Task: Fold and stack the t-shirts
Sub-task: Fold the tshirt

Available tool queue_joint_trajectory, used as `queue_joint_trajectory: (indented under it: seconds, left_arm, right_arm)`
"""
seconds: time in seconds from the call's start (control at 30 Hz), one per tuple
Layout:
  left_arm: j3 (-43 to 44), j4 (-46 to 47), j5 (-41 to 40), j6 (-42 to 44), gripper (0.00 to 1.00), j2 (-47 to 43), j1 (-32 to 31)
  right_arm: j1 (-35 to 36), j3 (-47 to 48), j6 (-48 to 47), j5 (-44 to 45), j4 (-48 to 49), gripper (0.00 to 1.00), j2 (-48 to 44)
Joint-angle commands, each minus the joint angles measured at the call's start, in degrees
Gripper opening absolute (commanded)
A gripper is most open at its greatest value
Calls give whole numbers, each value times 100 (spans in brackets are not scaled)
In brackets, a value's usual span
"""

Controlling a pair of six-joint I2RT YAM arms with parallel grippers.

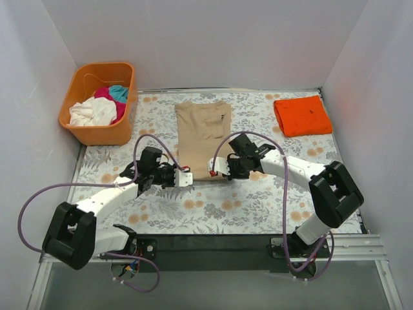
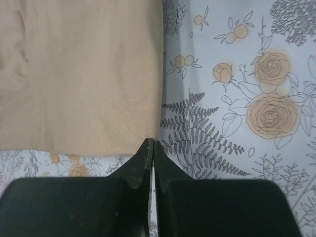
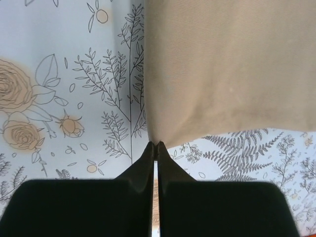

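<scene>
Tan t-shirt (image 1: 203, 129) lies folded long and narrow, stretching away from both grippers toward the back wall. Left gripper (image 1: 186, 177) sits at the near left corner, jaws pressed together. Right gripper (image 1: 215, 169) is at the near right corner, jaws together too. Both sets of tips are right on the hem corners, with cloth nipped between them.

Far beyond the left gripper, the orange basket (image 1: 84, 132) holds a heap: white t-shirt (image 1: 92, 113), magenta t-shirt (image 1: 120, 111), teal t-shirt (image 1: 118, 92). Well beyond the right gripper, an orange t-shirt (image 1: 302, 115) lies folded near the right wall. Floral tablecloth (image 1: 258, 200) runs on the near side of both grippers, down to the arm bases.
</scene>
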Motion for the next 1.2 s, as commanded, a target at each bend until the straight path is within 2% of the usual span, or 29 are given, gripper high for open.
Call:
queue_joint_trajectory:
  seconds: [0.0, 0.17, 0.3, 0.43, 0.53, 0.57, 0.67, 0.73, 0.83, 1.03, 1.17]
  left_arm:
    - [-58, -814, 332, 39, 0, -540, -41]
    - [222, -1438, 490, -233, 0, -1137, -50]
    - [521, -2500, 833, -277, 0, -1735, -67]
    - [662, -3082, 992, -356, 0, -2394, -111]
    - [934, -3504, 1071, -593, 0, -2703, -111]
    - [1031, -3558, 1080, -968, 0, -2781, -111]
    - [1549, -3602, 992, -1681, 0, -2748, -111]
    - [1821, -3314, 686, -2489, 0, -2695, -111]
    - [2120, -2944, 387, -3017, 0, -2458, -32]
    - [2464, -2258, 482, -3047, 0, -1703, 582]
    - [2359, -1661, 447, -2862, 0, -1377, 960]
  right_arm:
    - [110, 192, 152, -174, -344, 1, -446]
    - [303, 166, 328, -288, -792, 1, -1086]
    - [575, 201, 521, -288, -1232, 1, -1623]
    - [936, 209, 750, -227, -1645, 1, -2116]
    - [1173, 323, 970, -183, -1864, 1, -2415]
    - [1235, 402, 1101, -183, -1918, 1, -2537]
    - [1235, 815, 1216, -25, -1988, 1, -2617]
    - [1235, 1069, 1190, 272, -1962, 1, -2539]
    - [1104, 1359, 1033, 432, -1918, 1, -2328]
    - [331, 2186, 733, 187, -1813, 1, -1502]
    - [-82, 2879, 479, 2, -1742, 1, -809]
